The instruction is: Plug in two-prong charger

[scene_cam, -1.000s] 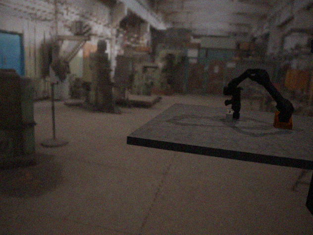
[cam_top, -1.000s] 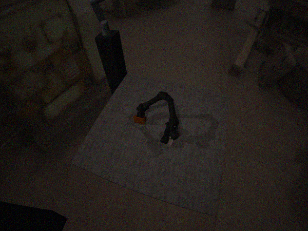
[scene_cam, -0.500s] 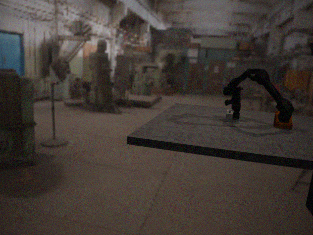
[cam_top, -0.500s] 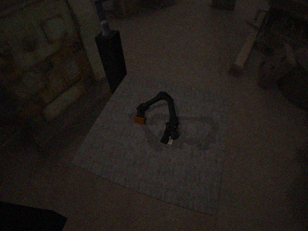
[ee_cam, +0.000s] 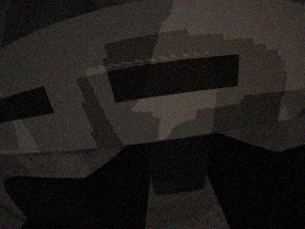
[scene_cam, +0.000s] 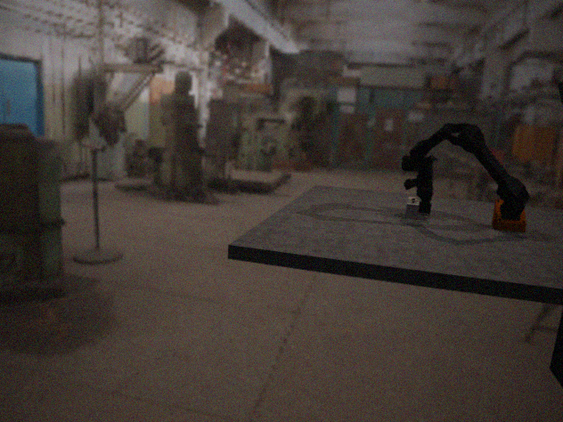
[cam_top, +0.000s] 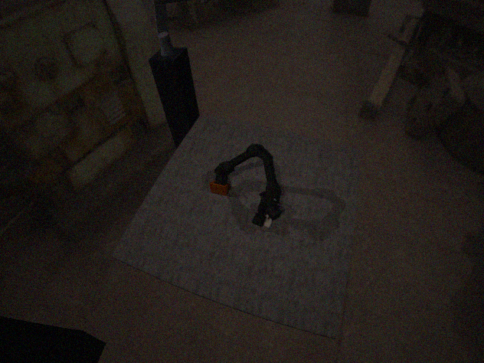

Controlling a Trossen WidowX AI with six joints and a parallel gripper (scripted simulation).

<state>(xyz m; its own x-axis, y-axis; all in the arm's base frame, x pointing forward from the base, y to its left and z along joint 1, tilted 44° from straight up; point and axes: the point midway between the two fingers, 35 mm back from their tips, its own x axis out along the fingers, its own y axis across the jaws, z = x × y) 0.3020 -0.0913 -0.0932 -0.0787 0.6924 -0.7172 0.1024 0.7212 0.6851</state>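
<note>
Gripping the charger (cam_top: 267, 221), my hand (cam_top: 263, 219) points down near the middle of the surface (cam_top: 218, 273), clenched on the pale plug body. In the wrist view I see a dark slot (ee_cam: 173, 78) on the pale power strip (ee_cam: 258, 33) just beyond the fingers, another slot (ee_cam: 22, 105) at left. The black arm (cam_top: 269, 171) arches back to its orange base (cam_top: 218, 188), far left.
</note>
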